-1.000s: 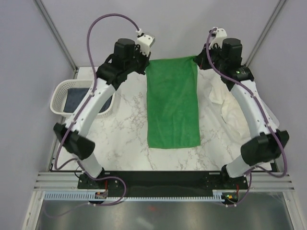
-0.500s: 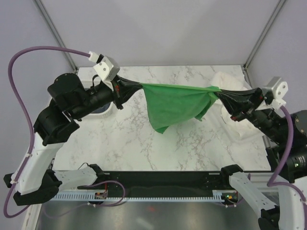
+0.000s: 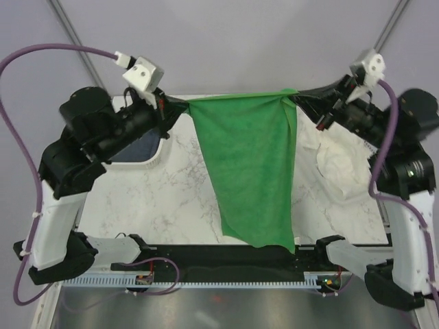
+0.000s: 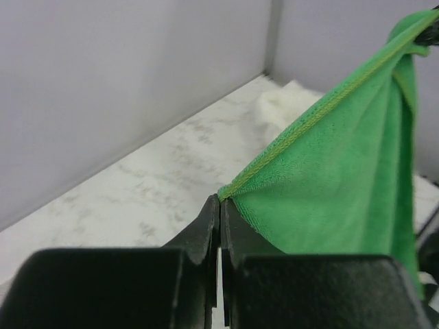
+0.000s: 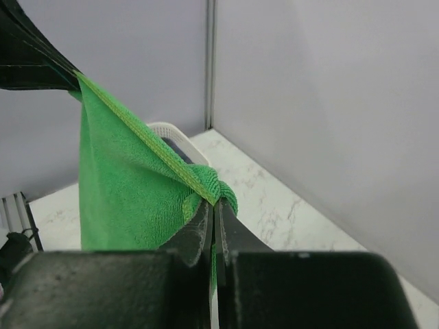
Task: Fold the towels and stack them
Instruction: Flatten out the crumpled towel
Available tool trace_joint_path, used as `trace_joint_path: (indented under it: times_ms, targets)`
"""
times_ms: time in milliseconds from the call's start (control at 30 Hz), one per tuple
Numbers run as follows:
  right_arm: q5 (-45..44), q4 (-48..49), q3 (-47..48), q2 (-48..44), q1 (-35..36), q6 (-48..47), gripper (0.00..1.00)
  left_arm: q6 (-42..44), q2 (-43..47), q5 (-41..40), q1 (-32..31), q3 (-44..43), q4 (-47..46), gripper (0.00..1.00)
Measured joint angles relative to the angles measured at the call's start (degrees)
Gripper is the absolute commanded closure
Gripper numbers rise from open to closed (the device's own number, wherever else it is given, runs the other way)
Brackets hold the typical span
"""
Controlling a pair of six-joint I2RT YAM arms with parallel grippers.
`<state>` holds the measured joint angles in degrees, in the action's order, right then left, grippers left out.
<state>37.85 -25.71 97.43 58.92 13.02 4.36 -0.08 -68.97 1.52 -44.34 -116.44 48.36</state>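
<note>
Basket of white perforated plastic [image 3: 162, 142] holds a navy terry towel [image 3: 136, 145]; beside it, we see left gripper [image 3: 180, 104] and right gripper [image 3: 296, 96] pinch the green terry towel [image 3: 250, 171], now unfurled.

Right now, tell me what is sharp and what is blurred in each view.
Top external: even light, no glare, the green towel sharp. Left wrist: the near jaws blurred, the towel's hem crisp, the table soft. Right wrist: near jaws blurred, the basket soft.

No readable text, label, brand, number or sign shows in any view.
</note>
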Motion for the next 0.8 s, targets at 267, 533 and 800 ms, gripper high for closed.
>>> trace_joint_path:
  times_ms: [267,533,800]
  targets:
    - [-3.98,-5.84,1.29,24.70,-1.09,-5.49,1.00,3.67,-17.73,-9.27,12.31,0.35,4.13,0.98]
    - [-9.97,-11.08,3.93,44.98,-0.96,-10.60,1.00,8.52,-34.18,-6.29,18.08,0.63,-0.81,0.98]
    - [-19.30,-9.42,18.14,55.74,-0.96,-17.46,1.00,11.65,-51.06,-6.08,21.51,-8.50,-10.71,0.98]
